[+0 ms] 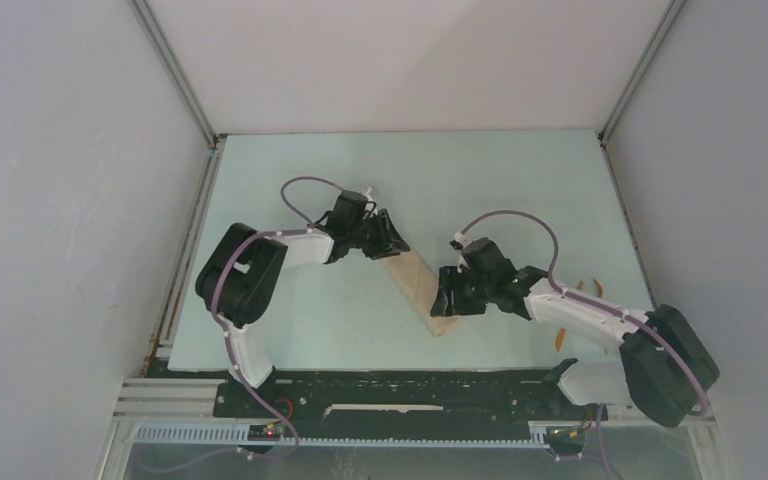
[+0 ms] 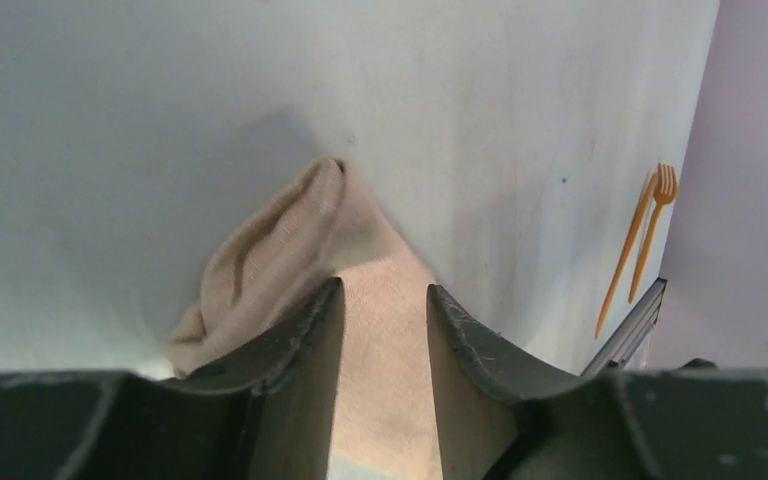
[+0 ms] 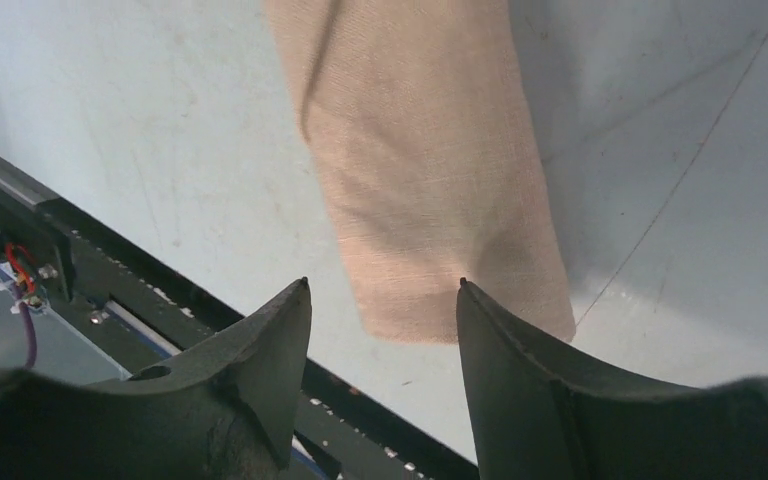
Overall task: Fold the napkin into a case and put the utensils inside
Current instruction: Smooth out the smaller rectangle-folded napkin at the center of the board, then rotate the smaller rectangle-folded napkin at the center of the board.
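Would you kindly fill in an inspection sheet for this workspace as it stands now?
Surface: pale green table, faint scuff lines.
Job's things: napkin folded into a narrow strip, lying diagonally between the arms, its far end rumpled; two orange utensils lie outside it near the table's right edge, one of them a fork.
Clutter: nothing seen.
Grippers: left gripper open over the strip's far end; right gripper open at its near end.
Cables: a purple cable loops over each wrist.
Surroundings: white walls on three sides; black rail along the near edge.

Utensils (image 1: 560, 338) largely behind the right arm (image 1: 585, 316), napkin's (image 1: 418, 285) far end beneath the left fingers (image 1: 392, 243).
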`<state>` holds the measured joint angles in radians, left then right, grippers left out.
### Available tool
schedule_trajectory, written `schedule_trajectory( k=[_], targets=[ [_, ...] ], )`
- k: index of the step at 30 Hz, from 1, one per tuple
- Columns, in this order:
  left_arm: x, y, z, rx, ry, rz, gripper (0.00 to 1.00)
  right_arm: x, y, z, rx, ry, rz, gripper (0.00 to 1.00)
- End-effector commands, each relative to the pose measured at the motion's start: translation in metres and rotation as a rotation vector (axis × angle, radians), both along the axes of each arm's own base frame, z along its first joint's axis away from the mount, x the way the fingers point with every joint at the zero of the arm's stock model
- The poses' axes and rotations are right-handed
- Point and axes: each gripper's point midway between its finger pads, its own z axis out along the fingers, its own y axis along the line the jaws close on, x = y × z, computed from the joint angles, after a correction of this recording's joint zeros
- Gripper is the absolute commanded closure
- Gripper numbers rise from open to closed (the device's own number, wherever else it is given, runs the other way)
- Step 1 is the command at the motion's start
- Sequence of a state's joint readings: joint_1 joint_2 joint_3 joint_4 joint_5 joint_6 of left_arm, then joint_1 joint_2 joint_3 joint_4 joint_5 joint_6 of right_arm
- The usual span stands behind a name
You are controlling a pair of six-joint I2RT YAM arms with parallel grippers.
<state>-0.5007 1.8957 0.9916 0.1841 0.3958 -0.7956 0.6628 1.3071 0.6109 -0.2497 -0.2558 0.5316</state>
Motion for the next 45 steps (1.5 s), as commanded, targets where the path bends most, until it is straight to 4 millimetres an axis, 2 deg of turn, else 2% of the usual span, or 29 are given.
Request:
schedule_trajectory(
  k=[1, 4, 7, 11, 13, 16, 20, 23, 24, 27, 29, 31, 34, 37, 40, 42, 45],
  targets=[
    [0.000, -0.001, 0.066, -0.014, -0.147, -0.038, 0.55, 0.009, 0.003, 0.046, -0.015, -0.104, 0.001, 0.36],
    [-0.003, 0.002, 0.077, -0.029, -0.158, -0.010, 0.52, 0.005, 0.029, 0.054, 0.109, -0.083, 0.051, 0.36],
    [-0.008, 0.006, 0.076, -0.026, -0.155, 0.003, 0.51, -0.006, 0.051, 0.043, 0.173, -0.025, 0.103, 0.36],
    [-0.016, 0.014, 0.094, -0.036, -0.209, 0.005, 0.48, -0.015, 0.055, 0.017, 0.163, 0.035, 0.107, 0.36],
    [-0.024, 0.020, 0.106, -0.028, -0.238, 0.000, 0.48, -0.016, 0.045, 0.002, 0.115, 0.054, 0.089, 0.36],
    [-0.040, 0.030, 0.124, -0.029, -0.277, -0.009, 0.48, -0.012, 0.017, -0.020, -0.013, 0.076, 0.021, 0.37],
    [-0.064, 0.049, 0.145, -0.010, -0.330, -0.009, 0.47, 0.004, -0.034, -0.025, -0.187, 0.052, -0.122, 0.35],
    [-0.079, 0.064, 0.160, 0.011, -0.379, -0.002, 0.46, 0.025, -0.059, -0.022, -0.219, 0.040, -0.206, 0.34],
    [-0.083, 0.068, 0.165, 0.015, -0.394, 0.000, 0.45, 0.038, -0.070, -0.019, -0.232, 0.021, -0.248, 0.33],
    [-0.092, 0.079, 0.172, 0.033, -0.427, 0.010, 0.45, 0.069, -0.083, -0.005, -0.278, -0.023, -0.294, 0.32],
    [-0.097, 0.082, 0.172, 0.039, -0.427, 0.004, 0.44, 0.085, -0.091, 0.013, -0.348, -0.083, -0.309, 0.32],
    [-0.103, 0.081, 0.172, 0.028, -0.423, -0.013, 0.44, 0.094, -0.096, 0.034, -0.386, -0.124, -0.325, 0.30],
    [-0.110, 0.080, 0.174, 0.000, -0.428, -0.023, 0.44, 0.088, -0.091, 0.051, -0.316, -0.127, -0.362, 0.28],
    [-0.112, 0.081, 0.175, -0.008, -0.439, -0.027, 0.44, 0.070, -0.076, 0.050, -0.156, -0.087, -0.426, 0.26],
    [-0.113, 0.078, 0.173, -0.016, -0.435, -0.044, 0.43, 0.048, -0.072, 0.043, 0.016, -0.049, -0.499, 0.25],
    [-0.115, 0.075, 0.172, -0.027, -0.428, -0.062, 0.43, 0.041, -0.074, 0.042, 0.103, -0.038, -0.538, 0.24],
    [-0.116, 0.072, 0.170, -0.040, -0.419, -0.079, 0.43, 0.039, -0.090, 0.033, 0.139, -0.031, -0.589, 0.22]
  ],
)
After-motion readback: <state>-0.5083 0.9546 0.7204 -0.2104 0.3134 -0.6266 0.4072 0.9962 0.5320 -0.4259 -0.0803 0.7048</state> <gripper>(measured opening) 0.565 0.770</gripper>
